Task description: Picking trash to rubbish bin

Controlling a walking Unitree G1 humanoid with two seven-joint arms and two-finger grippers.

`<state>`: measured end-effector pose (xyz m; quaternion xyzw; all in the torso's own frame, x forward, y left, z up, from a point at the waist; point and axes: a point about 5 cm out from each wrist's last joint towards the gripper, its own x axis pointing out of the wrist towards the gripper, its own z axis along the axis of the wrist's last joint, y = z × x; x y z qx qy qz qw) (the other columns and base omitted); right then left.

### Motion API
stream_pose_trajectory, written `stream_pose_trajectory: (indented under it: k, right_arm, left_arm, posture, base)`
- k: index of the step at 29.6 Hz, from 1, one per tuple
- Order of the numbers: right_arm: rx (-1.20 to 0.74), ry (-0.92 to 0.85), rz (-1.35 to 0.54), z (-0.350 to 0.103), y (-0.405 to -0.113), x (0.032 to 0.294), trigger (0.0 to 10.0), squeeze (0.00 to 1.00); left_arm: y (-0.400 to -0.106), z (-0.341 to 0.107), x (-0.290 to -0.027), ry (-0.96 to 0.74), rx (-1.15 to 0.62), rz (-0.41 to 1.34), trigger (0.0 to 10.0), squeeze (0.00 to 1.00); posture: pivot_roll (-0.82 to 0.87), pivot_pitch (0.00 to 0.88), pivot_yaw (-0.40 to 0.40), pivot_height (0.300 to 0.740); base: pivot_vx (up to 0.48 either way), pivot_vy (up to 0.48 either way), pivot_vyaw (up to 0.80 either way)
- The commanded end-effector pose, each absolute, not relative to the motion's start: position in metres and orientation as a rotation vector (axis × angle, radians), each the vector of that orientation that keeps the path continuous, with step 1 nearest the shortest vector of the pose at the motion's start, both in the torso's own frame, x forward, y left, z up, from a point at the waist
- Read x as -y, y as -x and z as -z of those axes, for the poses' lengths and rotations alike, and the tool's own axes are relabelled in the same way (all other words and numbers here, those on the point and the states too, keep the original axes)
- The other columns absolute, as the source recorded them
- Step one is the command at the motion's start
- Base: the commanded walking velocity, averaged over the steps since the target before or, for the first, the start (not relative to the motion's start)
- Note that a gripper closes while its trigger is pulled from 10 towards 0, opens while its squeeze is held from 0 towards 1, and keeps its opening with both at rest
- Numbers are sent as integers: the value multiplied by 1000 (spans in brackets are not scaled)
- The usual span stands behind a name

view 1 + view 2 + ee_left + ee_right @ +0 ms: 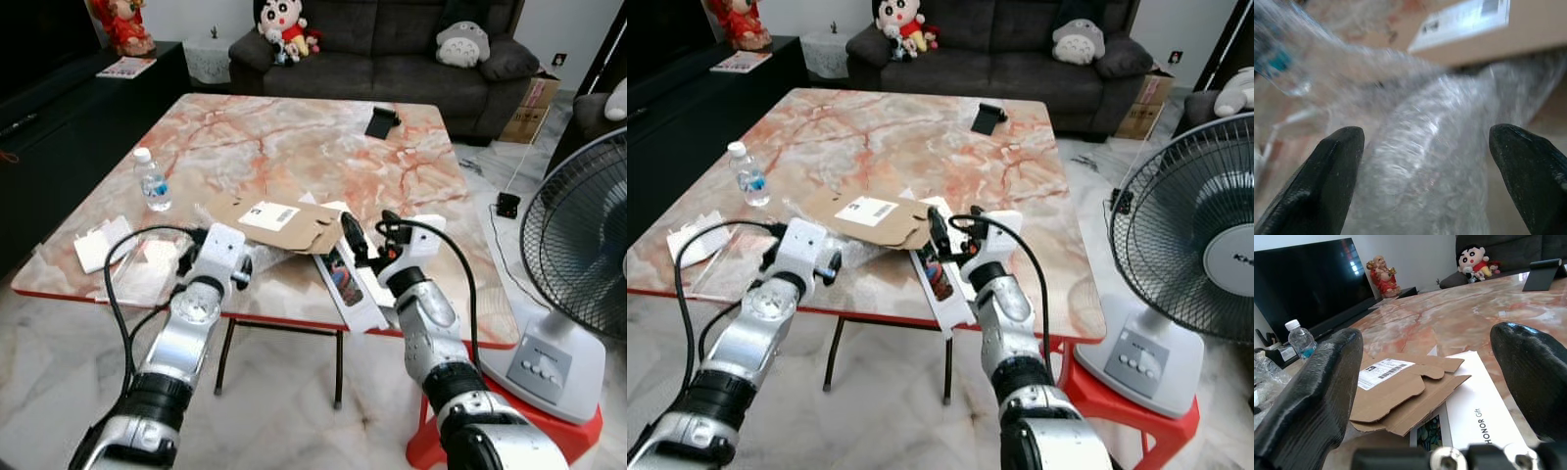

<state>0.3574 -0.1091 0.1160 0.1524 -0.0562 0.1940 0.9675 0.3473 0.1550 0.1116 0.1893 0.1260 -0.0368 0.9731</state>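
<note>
One flattened cardboard box (277,221) with a white shipping label lies near the tabletop's (294,137) front edge, about midway along it. One long white gift box (348,276) lies beside it, one end tucked under the cardboard and the other jutting out past the front edge. One crumpled clear plastic wrap (1420,161) sits at the front edge under the cardboard's near left side. One water bottle (152,180) stands toward the left edge. A pile of flat white and clear packets (122,257) rests at the front left corner; how many I cannot tell. One black stand (381,121) is near the far right corner.

The middle and far stretches of the tabletop are bare marble, with open room behind the cardboard. One standing fan (578,264) on a red base crowds the front right corner, and a dark sofa (392,49) runs close along the far edge with several plush toys on it.

The left end effector (1425,142) is at the front edge with its fingers wide apart, either side of the plastic wrap; whether the pads touch it I cannot tell. The right end effector (350,246) hovers low over the white gift box, fingers spread wide and holding nothing, pointed toward the cardboard.
</note>
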Motion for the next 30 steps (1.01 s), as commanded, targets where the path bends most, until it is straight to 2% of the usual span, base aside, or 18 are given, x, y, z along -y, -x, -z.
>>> stream_pose_trajectory:
  k: [1,11,12,13,30]
  right_arm:
    - [119,-302,-404,-119,-359,107,10000,0]
    - [114,-301,-401,-119,-359,108,10000,0]
    - [113,-301,-401,-118,-359,108,10000,0]
    - [112,-301,-402,-118,-359,108,10000,0]
    - [110,-302,-401,-119,-359,107,10000,0]
  left_arm:
    - [-351,-112,-154,-368,-282,72,10000,0]
    - [-352,-107,-151,-364,-299,68,10000,0]
    - [-352,-106,-150,-362,-302,67,4235,0]
    - [-351,-105,-150,-355,-303,64,0,0]
    - [-351,-107,-151,-379,-298,65,0,0]
  posture:
    - [61,0,-33,740]
    - [58,4,-35,740]
    - [58,5,-35,740]
    - [58,5,-35,740]
    - [62,8,-37,740]
  base:
    - [0,0,0]
    - [0,0,0]
    - [0,0,0]
    - [0,0,0]
    - [0,0,0]
